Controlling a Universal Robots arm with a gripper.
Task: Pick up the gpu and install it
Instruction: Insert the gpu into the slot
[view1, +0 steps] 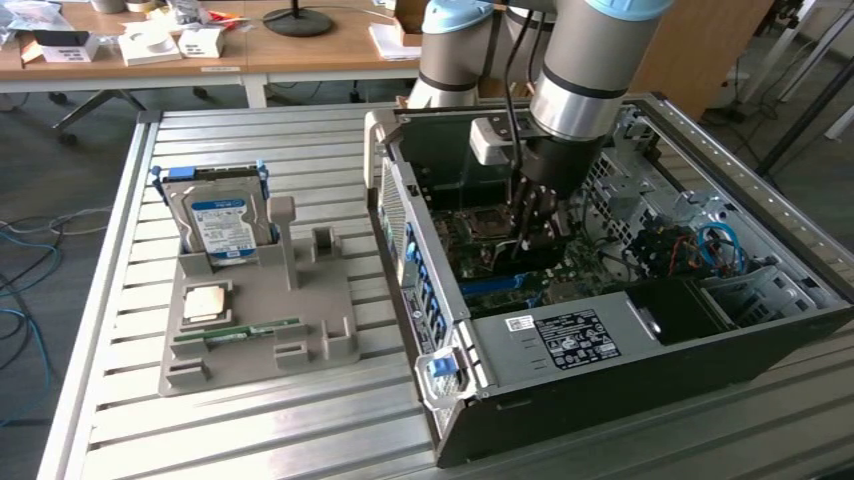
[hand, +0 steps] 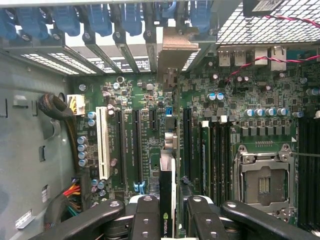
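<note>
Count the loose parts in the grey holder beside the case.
3: hard drive upright at far end, square chip flat in the middle, green memory stick beside that chip.

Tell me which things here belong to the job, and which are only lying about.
Job: gpu, clamped in the gripper; motherboard; computer case.
Lying about: hard drive; memory stick; grey parts holder.

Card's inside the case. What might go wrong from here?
1. The gpu, clamped in the gripper, hangs edge-on among the black slots; if off line, pressing could strain the motherboard.
2. Its metal bracket sits close to the rear case wall and may catch.
</note>
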